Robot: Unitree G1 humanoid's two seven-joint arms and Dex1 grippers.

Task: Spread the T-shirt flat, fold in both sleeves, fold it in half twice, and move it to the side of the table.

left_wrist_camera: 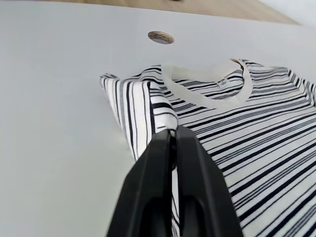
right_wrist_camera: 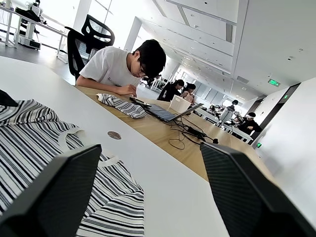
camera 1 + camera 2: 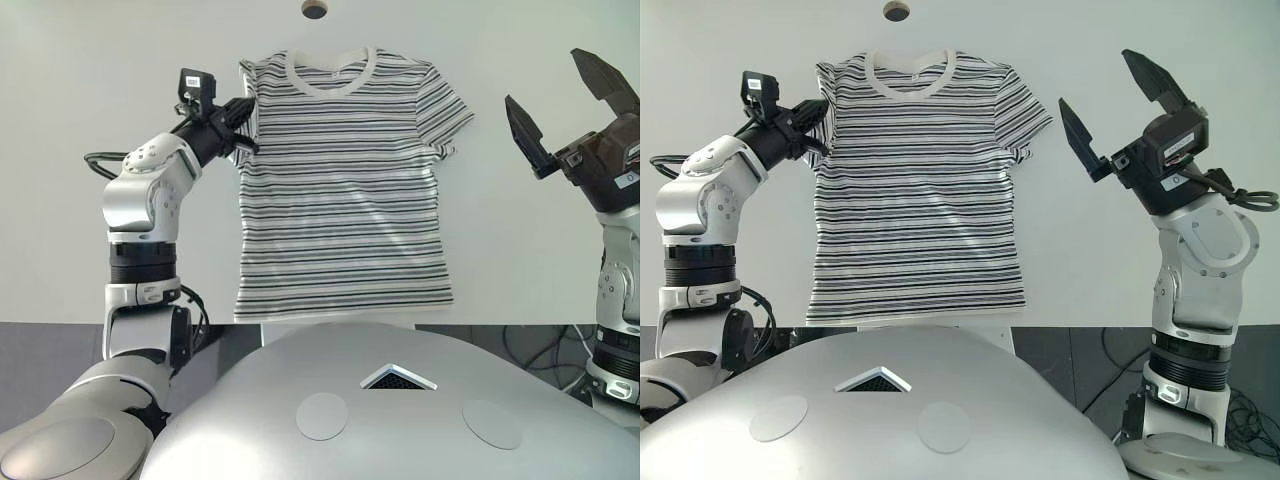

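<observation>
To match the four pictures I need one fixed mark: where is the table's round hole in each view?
Left eye: round hole at top edge, above the white collar.
Right eye: top edge, above the collar.
Left wrist: on bare table beyond the collar.
Right wrist: on the table beyond the collar.
Shared landmark: the T-shirt's collar.

I note a round, brown-rimmed port point(image 3: 314, 9) set in the white table point(image 3: 80, 60) near its far edge. In the right wrist view, a wooden desk point(image 2: 187, 158) runs along that edge. On the desk I see a laptop point(image 2: 160, 113), a bunched striped cloth point(image 2: 121, 105) just beside it, and loose dark cables point(image 2: 190, 132). A black office chair point(image 2: 86, 39) stands behind the desk. High on the far wall is a small green sign point(image 2: 274, 82), possibly an exit marker.
</observation>
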